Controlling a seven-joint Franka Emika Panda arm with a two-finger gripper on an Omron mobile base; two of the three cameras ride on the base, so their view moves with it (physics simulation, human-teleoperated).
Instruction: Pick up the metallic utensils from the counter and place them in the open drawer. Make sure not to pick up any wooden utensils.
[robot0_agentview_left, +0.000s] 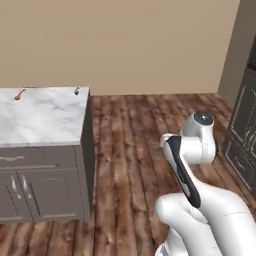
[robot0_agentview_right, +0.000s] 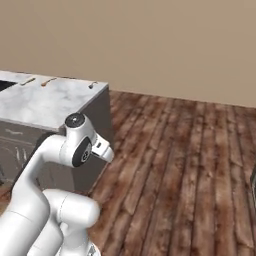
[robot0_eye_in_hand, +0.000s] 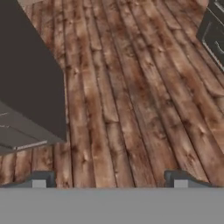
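Claw (robot0_eye_in_hand: 109, 181) spread, empty | counter (robot0_agentview_left: 45, 120) edge left | plank floor (robot0_eye_in_hand: 131, 100) open

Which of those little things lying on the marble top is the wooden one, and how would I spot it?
Find the white grey-veined marble counter on grey-brown cabinets, to the left of the plank floor. Along its far edge by the beige wall lie a few small utensils. The orange-brown wooden spoon lies near the far left end in the left base view; its warm colour sets it apart from the small dark-grey utensil at the far right corner.
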